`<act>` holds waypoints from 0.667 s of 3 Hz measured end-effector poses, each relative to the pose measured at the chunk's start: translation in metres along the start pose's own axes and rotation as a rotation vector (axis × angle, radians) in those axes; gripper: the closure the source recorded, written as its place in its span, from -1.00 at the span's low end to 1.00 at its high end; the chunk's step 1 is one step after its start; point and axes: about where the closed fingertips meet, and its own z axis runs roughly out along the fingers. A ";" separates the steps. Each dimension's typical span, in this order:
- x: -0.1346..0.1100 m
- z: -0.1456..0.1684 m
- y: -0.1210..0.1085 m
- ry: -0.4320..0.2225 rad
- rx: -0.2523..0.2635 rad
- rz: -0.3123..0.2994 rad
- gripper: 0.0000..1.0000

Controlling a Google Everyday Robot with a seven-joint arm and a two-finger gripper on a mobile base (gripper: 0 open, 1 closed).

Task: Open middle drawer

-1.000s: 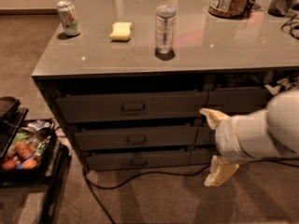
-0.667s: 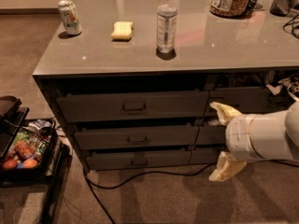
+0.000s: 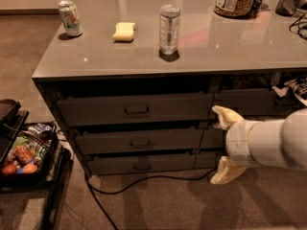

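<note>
The middle drawer (image 3: 139, 141) is a dark grey-brown front with a small bar handle (image 3: 140, 142) at its centre. It sits between a taller top drawer (image 3: 136, 109) and a slimmer bottom drawer (image 3: 141, 163), all under a grey counter. My gripper (image 3: 224, 145) is to the right of the middle drawer, apart from its handle. Its two cream fingers (image 3: 225, 116) are spread wide, one high and one low, holding nothing. The white arm (image 3: 273, 143) comes in from the right edge.
On the counter (image 3: 240, 51) stand a soda can (image 3: 70, 18), a yellow sponge (image 3: 124, 31), a water bottle (image 3: 169, 22) and a jar (image 3: 233, 0). A black cable (image 3: 144, 183) lies on the carpet below the drawers. A tray of snacks (image 3: 21, 157) stands at the left.
The view has not shifted, so the cabinet sits in the same place in the picture. My gripper has stayed at the right of the drawers, fingers still spread.
</note>
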 end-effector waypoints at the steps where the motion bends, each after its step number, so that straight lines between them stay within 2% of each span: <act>1: 0.015 0.053 0.012 0.038 0.024 -0.045 -1.00; 2: 0.040 0.092 0.012 0.080 0.081 -0.053 -1.00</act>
